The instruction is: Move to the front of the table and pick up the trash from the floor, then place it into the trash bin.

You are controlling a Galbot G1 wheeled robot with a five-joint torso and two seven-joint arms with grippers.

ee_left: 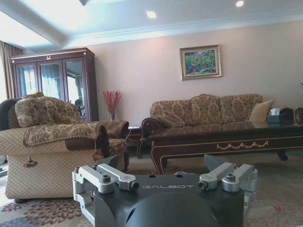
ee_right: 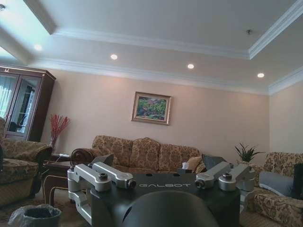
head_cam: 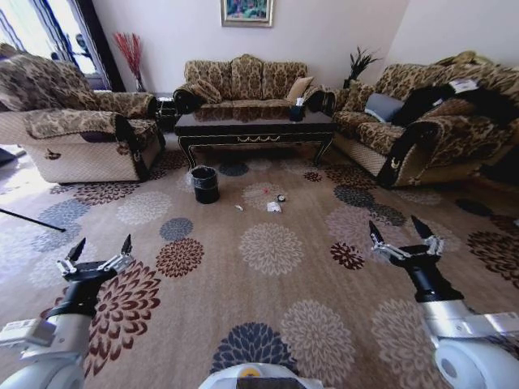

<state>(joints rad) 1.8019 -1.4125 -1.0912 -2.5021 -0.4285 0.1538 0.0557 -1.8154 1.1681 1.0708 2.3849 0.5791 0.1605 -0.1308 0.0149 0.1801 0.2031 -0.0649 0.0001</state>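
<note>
Left gripper (head_cam: 101,250) and right gripper (head_cam: 402,229) hover spread above the flower-patterned beige carpet (head_cam: 268,308). White tissue scraps (head_cam: 274,207) lie beside the round black bin (head_cam: 205,184), before the glossy dark table (head_cam: 253,126).

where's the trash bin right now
In the head view the trash bin stands on the carpet just in front of the table's left end, with the litter to its right.

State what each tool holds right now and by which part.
Nothing is held. The left tool and right tool are both open above the carpet.
</note>
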